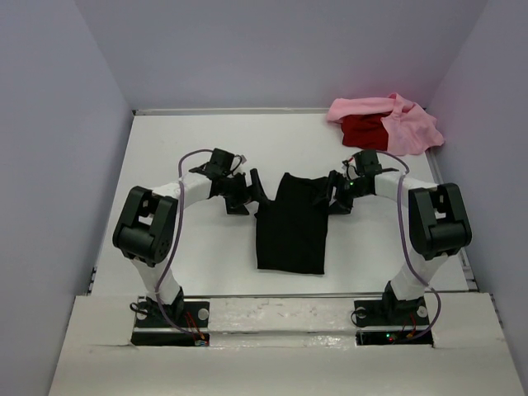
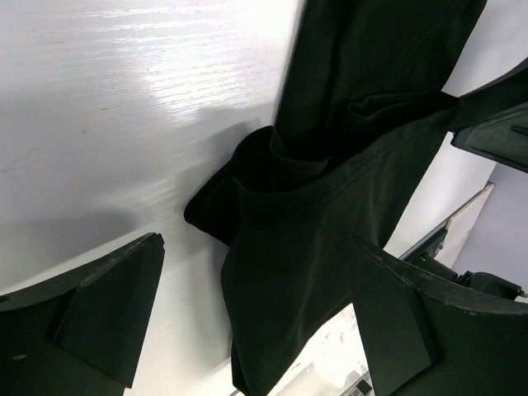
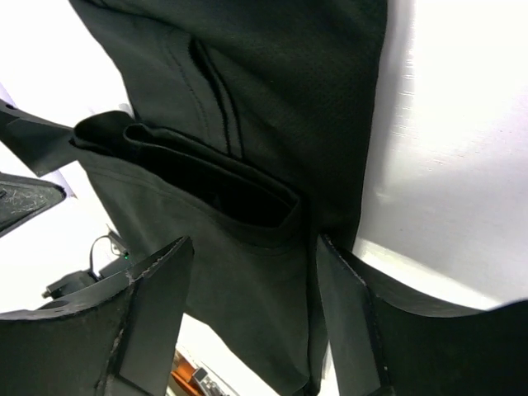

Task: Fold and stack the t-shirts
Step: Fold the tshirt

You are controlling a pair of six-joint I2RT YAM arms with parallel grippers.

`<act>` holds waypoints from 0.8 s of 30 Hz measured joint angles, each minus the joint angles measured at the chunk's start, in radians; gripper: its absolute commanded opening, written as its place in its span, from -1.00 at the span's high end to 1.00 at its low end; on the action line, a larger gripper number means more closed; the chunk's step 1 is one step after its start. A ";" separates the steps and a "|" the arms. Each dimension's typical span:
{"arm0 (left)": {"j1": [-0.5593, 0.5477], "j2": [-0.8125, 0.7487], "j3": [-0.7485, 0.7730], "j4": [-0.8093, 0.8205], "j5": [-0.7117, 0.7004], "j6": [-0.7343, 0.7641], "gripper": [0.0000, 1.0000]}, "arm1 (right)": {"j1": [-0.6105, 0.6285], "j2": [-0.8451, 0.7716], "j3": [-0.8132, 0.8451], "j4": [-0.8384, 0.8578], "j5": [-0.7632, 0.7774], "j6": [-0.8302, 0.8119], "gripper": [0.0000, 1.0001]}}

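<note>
The black t-shirt (image 1: 290,227) lies on the white table as a long narrow strip, its sides folded in. My left gripper (image 1: 250,191) stands open at the strip's upper left corner. In the left wrist view the open gripper (image 2: 256,239) hangs over a bunched fold of the black t-shirt (image 2: 330,190), and no cloth is pinched. My right gripper (image 1: 332,194) is at the upper right corner. The right wrist view has that gripper (image 3: 254,241) open astride a hemmed fold of the black t-shirt (image 3: 247,140). The pink t-shirt (image 1: 408,124) and the red t-shirt (image 1: 363,129) lie crumpled together at the back right.
The white table (image 1: 190,148) is closed in by lilac walls on three sides. The pink and red pile fills the far right corner against the wall. Both arm bases are bolted at the near edge, with cables looping beside them.
</note>
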 measured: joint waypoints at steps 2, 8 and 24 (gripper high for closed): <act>-0.009 0.008 0.000 0.013 0.007 -0.011 -0.90 | 0.000 0.004 -0.003 0.001 0.000 0.000 -0.31; -0.051 0.029 0.000 0.055 0.024 -0.042 -0.83 | 0.002 0.016 -0.003 0.012 0.000 -0.002 0.01; -0.079 0.056 0.000 0.124 0.045 -0.093 0.55 | 0.007 0.026 -0.003 0.031 -0.002 0.008 0.91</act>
